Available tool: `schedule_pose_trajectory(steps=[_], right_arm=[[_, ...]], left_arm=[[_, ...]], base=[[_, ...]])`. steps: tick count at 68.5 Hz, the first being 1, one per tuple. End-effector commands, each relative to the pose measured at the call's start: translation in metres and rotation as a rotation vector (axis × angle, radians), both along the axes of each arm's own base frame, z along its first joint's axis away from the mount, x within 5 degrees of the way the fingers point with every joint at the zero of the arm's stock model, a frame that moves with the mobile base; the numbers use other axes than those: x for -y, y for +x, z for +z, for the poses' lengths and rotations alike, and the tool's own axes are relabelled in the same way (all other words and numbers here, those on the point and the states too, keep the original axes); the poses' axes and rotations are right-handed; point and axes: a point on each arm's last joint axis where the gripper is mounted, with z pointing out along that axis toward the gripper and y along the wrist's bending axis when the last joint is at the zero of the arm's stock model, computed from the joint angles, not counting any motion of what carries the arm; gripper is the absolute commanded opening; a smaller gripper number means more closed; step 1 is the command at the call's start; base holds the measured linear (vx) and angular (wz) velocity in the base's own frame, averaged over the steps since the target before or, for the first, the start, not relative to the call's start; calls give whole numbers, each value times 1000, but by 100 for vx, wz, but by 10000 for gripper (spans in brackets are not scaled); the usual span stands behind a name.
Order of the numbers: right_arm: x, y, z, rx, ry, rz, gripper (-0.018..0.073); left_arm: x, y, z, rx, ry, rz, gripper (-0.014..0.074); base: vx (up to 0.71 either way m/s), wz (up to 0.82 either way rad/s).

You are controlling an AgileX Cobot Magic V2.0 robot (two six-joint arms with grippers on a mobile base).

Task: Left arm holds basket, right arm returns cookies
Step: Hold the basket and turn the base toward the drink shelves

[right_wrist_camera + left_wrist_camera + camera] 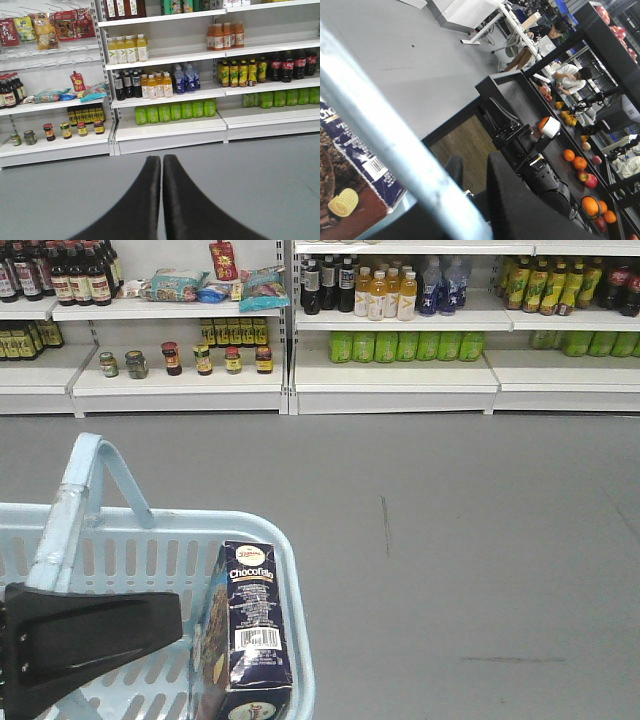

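Grey shop floor (450, 540) spread wide before white shelves (390, 375) that were full of bottles and jars. Over this floor hung the light blue basket (150, 530), with its hoop handle (75, 500) raised. The right arm (540, 175) was apart from the basket. Its claw (161, 159) was closed, the two fingers touching each other with nothing between them. The left claw (90, 630) was at the handle and seemed to be closed on it, although the exact place of contact was hidden. The cookies (250, 625), a tall dark navy box, stood inside the basket against its right wall, leaning a little.

I judged the box to be light and stiff. Its cardboard looked smooth, so it could slip, and a hard squeeze would dent it. The best hold was probably across its two narrow sides near the top end, which was uncovered. The handle and the left claw were just beside the box on the left, and the basket wall was at its right, so an approach from above looked like the free way. The small jars (200, 360) on a low shelf were far from all this.
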Motion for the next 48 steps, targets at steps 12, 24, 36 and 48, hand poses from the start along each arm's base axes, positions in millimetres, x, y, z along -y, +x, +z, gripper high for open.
schedule_pose_trajectory(steps=[12,24,36,48], right_arm=[[0,-1,7,81,-18,-7,-8],[0,-1,7,81,-18,-7,-8],[0,-1,7,81,-18,-7,-8],[0,-1,7,81,-18,-7,-8]], left_arm=[[0,0,16,32,-84,22,-6],[0,-1,16,32,-85,19,-6],[0,-1,16,33,-84,22,-6],[0,-1,16,32,-84,21,-6]], base=[[53,-2],[53,-3],[53,-5],[52,-9]])
